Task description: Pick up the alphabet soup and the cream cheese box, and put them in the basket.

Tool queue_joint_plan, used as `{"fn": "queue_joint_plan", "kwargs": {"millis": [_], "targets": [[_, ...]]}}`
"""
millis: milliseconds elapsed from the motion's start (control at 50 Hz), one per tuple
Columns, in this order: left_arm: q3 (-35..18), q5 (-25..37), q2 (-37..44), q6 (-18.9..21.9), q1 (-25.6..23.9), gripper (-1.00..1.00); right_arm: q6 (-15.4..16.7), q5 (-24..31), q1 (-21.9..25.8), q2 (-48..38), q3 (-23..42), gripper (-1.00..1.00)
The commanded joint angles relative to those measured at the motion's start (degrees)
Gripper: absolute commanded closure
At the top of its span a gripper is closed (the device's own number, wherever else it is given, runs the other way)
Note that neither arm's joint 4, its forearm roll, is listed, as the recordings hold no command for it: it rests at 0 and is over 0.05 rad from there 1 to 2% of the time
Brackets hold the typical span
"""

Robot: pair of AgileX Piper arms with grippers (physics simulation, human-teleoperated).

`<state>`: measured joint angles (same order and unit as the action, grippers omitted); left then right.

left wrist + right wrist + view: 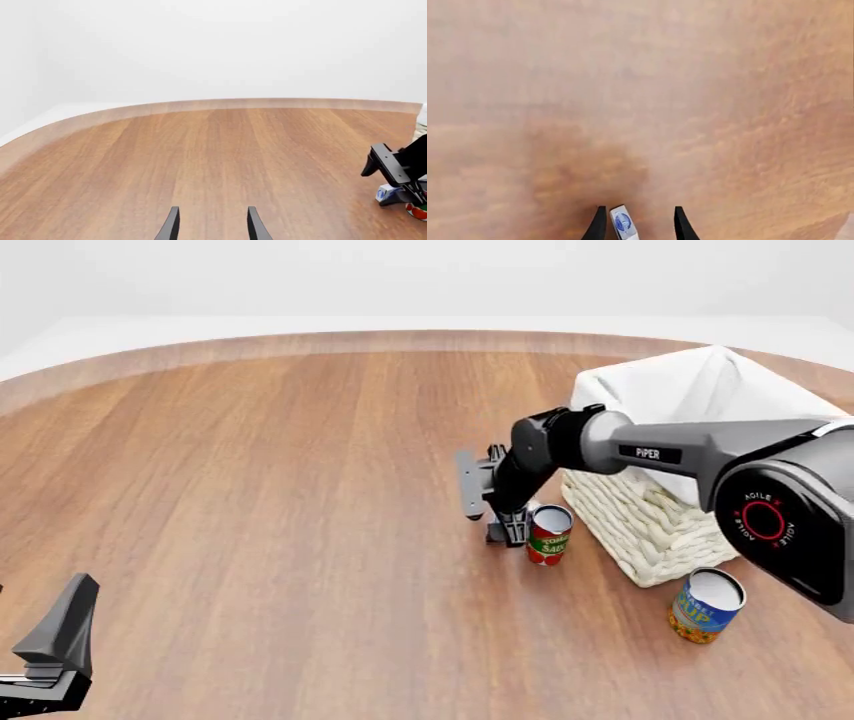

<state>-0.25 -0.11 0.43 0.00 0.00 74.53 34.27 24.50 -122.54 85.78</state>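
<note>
The right arm's black gripper [513, 532] is down at the wooden table [267, 520], just beside the slim red and green tomato sauce can [549, 534], on the side away from the large cream woven wicker basket [654, 510] with its white cloth lining. In the right wrist view its fingers stand apart with the small blue and white cream cheese box [622, 224] on edge between them, close to one finger — not yet clamped, as far as I can judge. The step is the grasp: close squarely on the box's flat faces, then lift straight up so the red can is not knocked. The wide blue and yellow alphabet soup can [705, 606] stands near the basket's near corner, untouched. The left gripper [212, 226] hangs open and empty, well apart from the basket.
</note>
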Motion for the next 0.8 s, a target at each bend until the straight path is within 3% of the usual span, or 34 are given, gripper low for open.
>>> {"fn": "queue_joint_plan", "kwargs": {"millis": [20,80,100,800], "targets": [[0.0,0.0,0.0,0.0,0.0,-1.0,0.9,0.5,-0.4,-1.4,1.9,-1.0],[0.0,0.0,0.0,0.0,0.0,-1.0,1.5,0.0,-0.6,-1.6,1.7,-1.0],[0.0,0.0,0.0,0.0,0.0,-1.0,2.3,-0.4,-1.6,-2.2,2.2,1.0],[0.0,0.0,0.0,0.0,0.0,-1.0,2.4,-2.2,0.6,-0.3,-0.5,1.0]]}}
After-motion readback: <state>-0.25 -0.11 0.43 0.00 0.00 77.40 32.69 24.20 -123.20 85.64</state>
